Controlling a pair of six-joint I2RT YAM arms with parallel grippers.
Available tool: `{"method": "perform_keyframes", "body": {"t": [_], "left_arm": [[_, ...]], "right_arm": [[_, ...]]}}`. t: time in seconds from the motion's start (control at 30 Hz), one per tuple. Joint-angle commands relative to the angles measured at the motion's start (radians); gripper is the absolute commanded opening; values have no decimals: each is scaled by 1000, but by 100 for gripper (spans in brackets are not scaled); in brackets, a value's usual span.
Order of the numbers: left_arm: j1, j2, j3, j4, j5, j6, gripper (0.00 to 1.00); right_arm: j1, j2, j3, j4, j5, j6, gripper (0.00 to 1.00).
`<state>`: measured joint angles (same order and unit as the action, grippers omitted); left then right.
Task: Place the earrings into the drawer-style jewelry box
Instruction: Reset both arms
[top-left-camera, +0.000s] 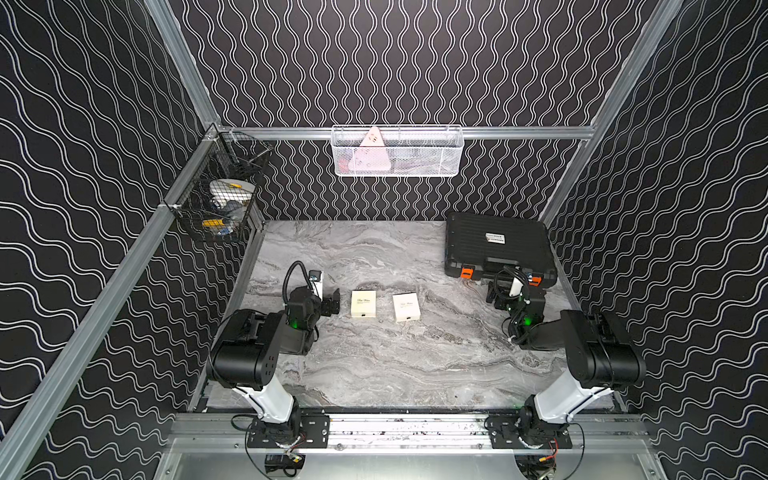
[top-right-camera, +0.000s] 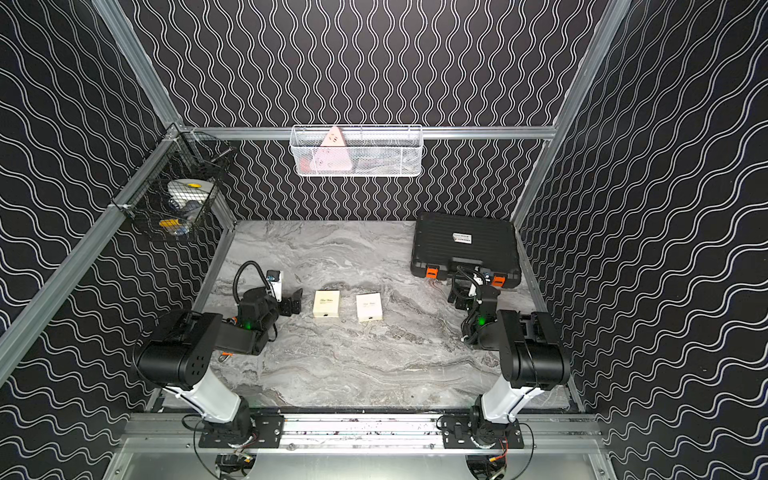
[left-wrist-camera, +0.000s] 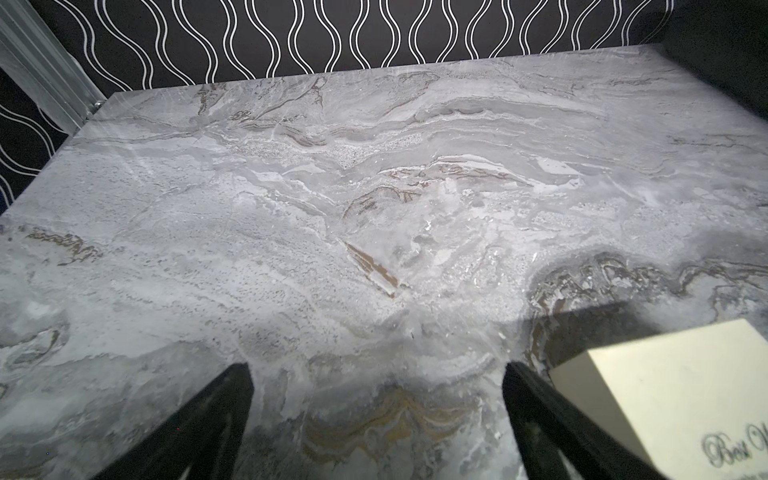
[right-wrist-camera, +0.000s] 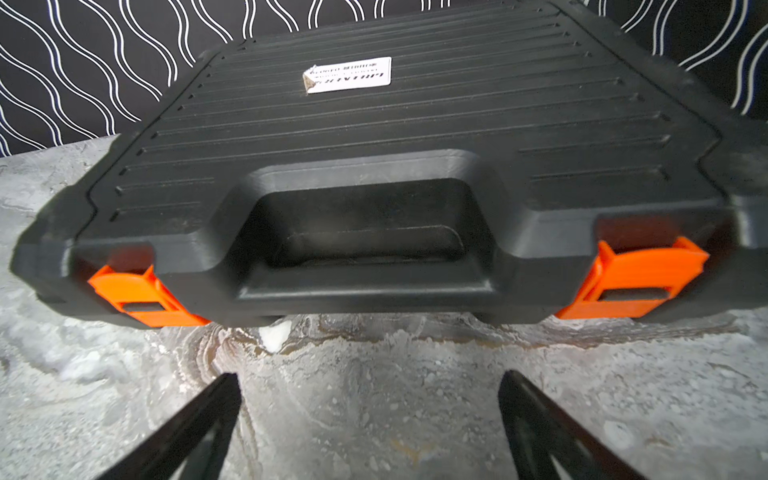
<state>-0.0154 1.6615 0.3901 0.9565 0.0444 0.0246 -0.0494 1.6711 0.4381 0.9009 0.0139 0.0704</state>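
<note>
Over the marble worktop (top-left-camera: 374, 361), left tool (left-wrist-camera: 376, 370) and right tool (right-wrist-camera: 370, 378) both gape empty.
Left tool's fingers stand wide apart, touching nothing; a cream jewelry box (top-left-camera: 363, 304) sits just beside its right finger, with a second cream box (top-left-camera: 406, 307) beyond. Right tool, equally spread, faces the handle of a black tool case (right-wrist-camera: 415, 124) close ahead. The earrings cannot be made out.

Lab test cell, aluminium frame (top-left-camera: 415, 132), patterned walls (top-left-camera: 395, 62)
</note>
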Motion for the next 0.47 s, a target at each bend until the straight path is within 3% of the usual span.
{"method": "perform_keyframes", "body": {"t": [0.0, 0.43], "left_arm": [[2, -5, -6, 36, -2, -5, 99], [2, -14, -22, 60, -9, -5, 99]], "right_arm": [[0, 4, 8, -4, -4, 9, 100], [-7, -3, -13, 31, -14, 16, 100]]}}
